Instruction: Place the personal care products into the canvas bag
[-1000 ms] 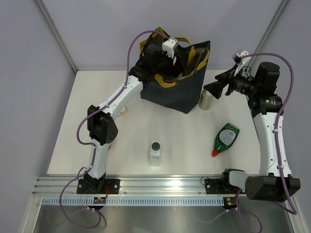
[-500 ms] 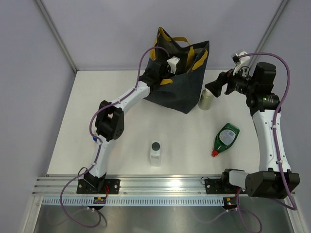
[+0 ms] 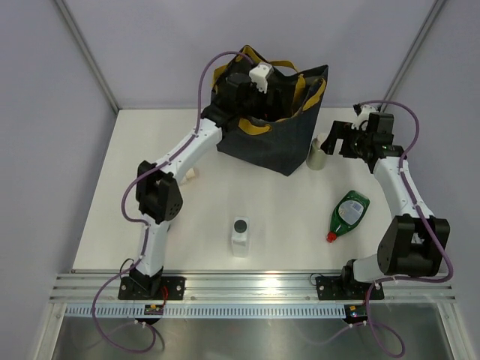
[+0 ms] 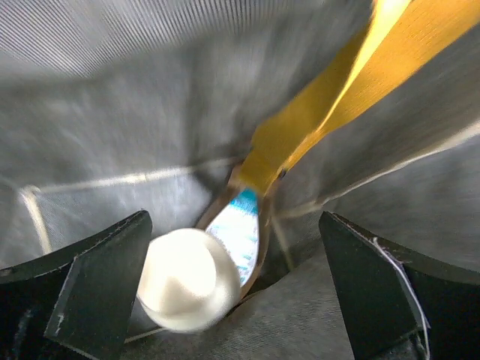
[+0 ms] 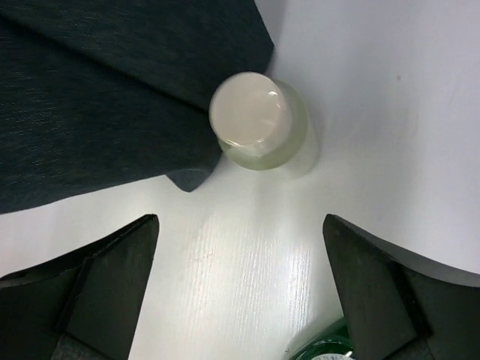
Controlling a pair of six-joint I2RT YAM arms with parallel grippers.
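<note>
— navy canvas, mustard trim, from above: canvas bag upright at the far middle of the surface, left end effector down in its mouth. which arm nearer the next bottle?

— the right, by the look of it. right end effector just beside the pale bottle, upright at the bag's right corner; touching the fabric or only close, cannot tell. green bottle on its side nearer the bases, red cap toward them, long axis slanted. white bottle with black cap upright, well apart from both end effectors.

— anything hidden there?

— a small peach-coloured thing half behind the left arm, too little on show to name. nothing of the bag's inside from this angle.

— left wrist view?

— inside the bag: fingers spread wide, gripping nothing. below, between them, a cream-capped bottle on the fabric under a yellow handle, with something brownish and blue-labelled beside it. one bottle or two, cannot tell; all blurred.

— right wrist view?

— jaws wide apart, empty. pale bottle's round cap end-on, long axis straight toward the camera, ahead of the fingertips and about midway between them, against the bag's dark corner. green bottle cut off at the bottom edge. likely a forward reach before closing round the body.
</note>
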